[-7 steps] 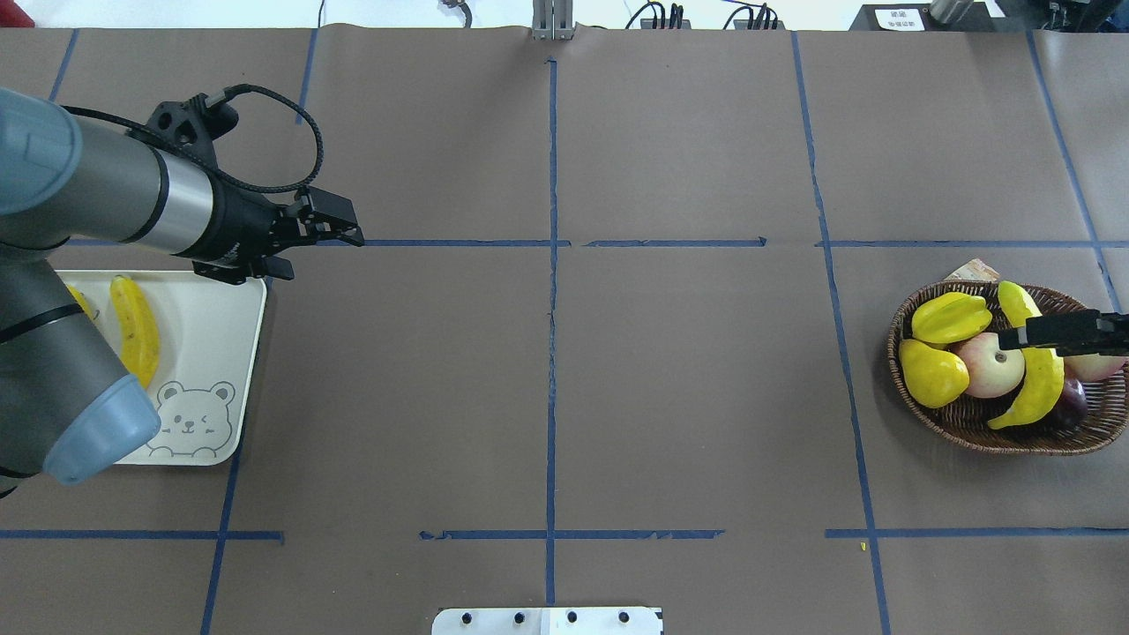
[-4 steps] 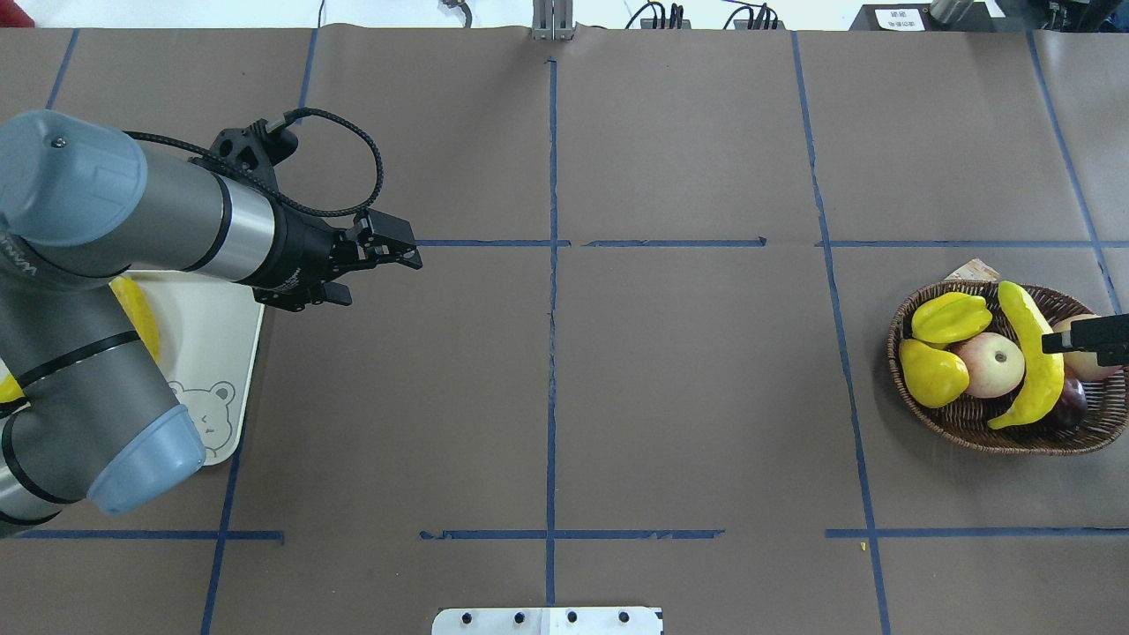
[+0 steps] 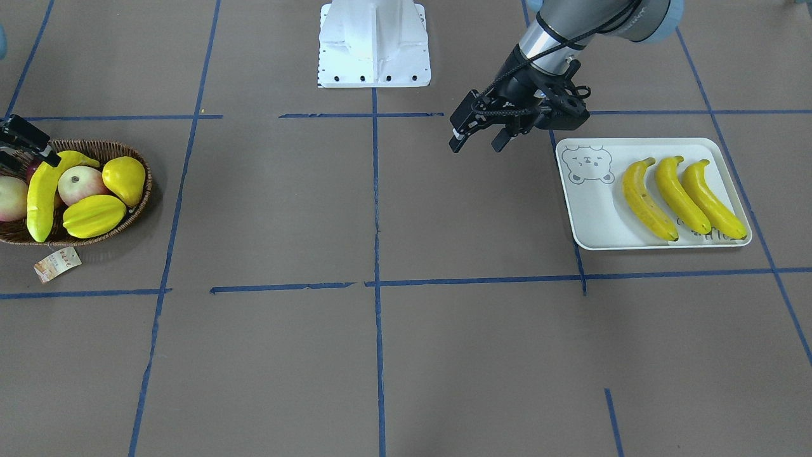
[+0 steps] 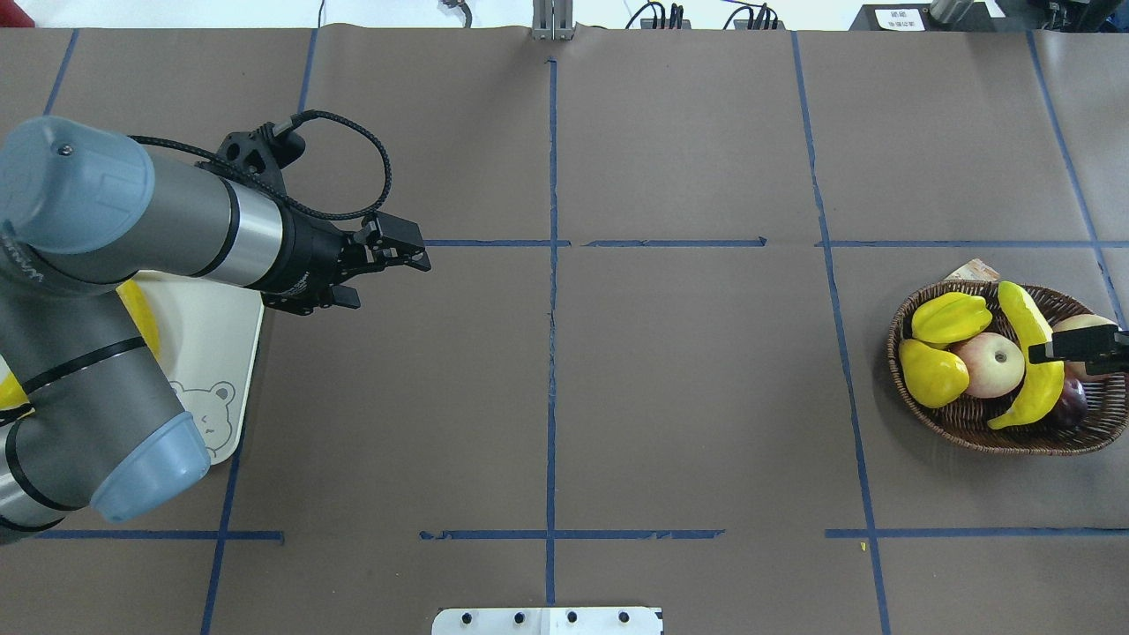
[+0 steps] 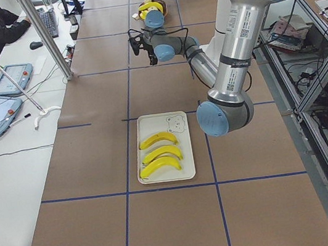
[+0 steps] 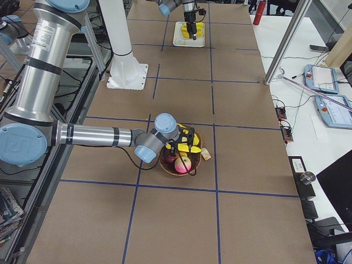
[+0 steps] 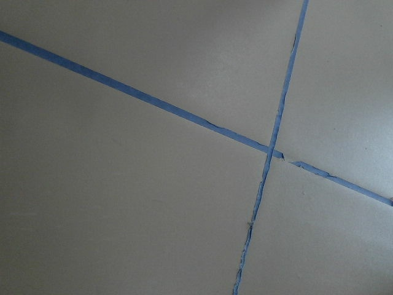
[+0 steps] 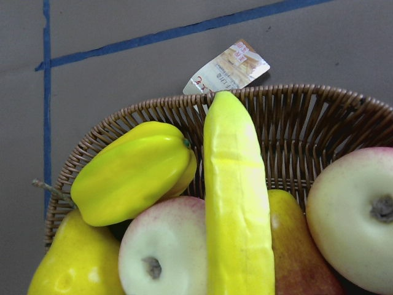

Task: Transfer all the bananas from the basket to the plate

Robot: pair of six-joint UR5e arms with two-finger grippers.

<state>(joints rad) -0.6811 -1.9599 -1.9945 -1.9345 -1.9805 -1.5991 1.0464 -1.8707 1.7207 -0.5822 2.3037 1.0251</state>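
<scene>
The left tool (image 4: pixel 392 280) swung out from above the plate (image 4: pixel 225 353) toward the middle of the tabletop (image 4: pixel 688 370), most of that travel coming early. The left arm (image 4: pixel 176 229) came to hide more of the plate. The right tool (image 4: pixel 1034 353), first stretched across the banana (image 4: pixel 1034 397) in the basket (image 4: pixel 997 437), drew back toward the basket's outer side, then edged slightly inward again.

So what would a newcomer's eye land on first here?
Three yellow bananas lined up side by side on the white bear plate, at the robot's left end of the table. Next, the wicker basket at the opposite end, with one last banana among other fruit. Between them, the left gripper hangs open over the brown table cover.
</scene>
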